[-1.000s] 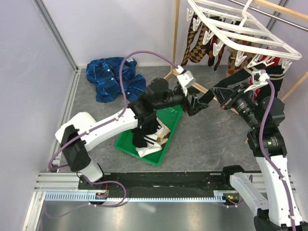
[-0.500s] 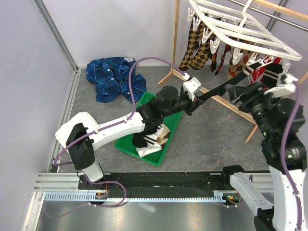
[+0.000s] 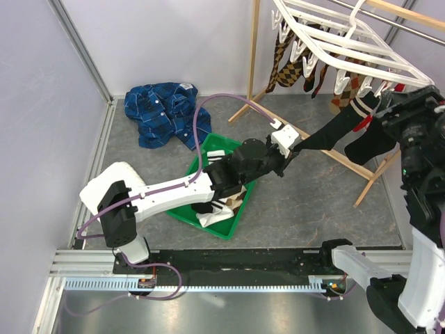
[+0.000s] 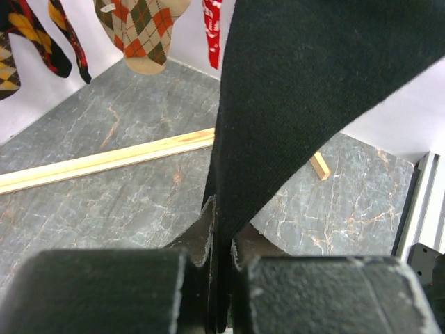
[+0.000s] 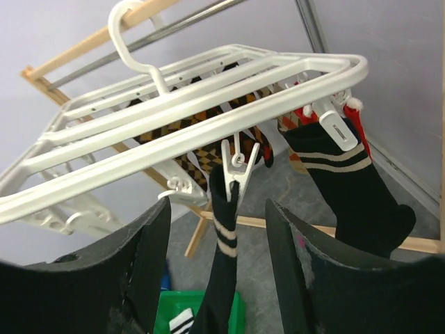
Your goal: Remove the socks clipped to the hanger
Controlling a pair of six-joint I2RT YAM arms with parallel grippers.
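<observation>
The white hanger (image 3: 361, 52) hangs at the top right with socks clipped under it. My left gripper (image 3: 295, 147) is shut on the toe end of a black sock (image 3: 327, 132) with tan stripes. The sock is stretched taut up to a white clip (image 5: 236, 170) that still pinches its cuff. In the left wrist view the black sock (image 4: 299, 90) rises out of the shut left gripper (image 4: 222, 229). My right gripper (image 5: 217, 203) stands open just below the hanger (image 5: 208, 97), one finger on each side of that clip and sock (image 5: 224, 264). A second black striped sock (image 5: 348, 188) hangs to the right.
Argyle socks (image 4: 139, 31) and a red sock (image 4: 212, 21) hang further along. A green tray (image 3: 188, 216) holding loose socks sits under my left arm. A blue shirt (image 3: 163, 111) lies at the back left. The wooden stand (image 3: 254, 49) has a base bar (image 4: 104, 161) on the floor.
My left gripper shut on the black sock and drew it taut. My right gripper opened and moved up and right, to the clip on the hanger.
</observation>
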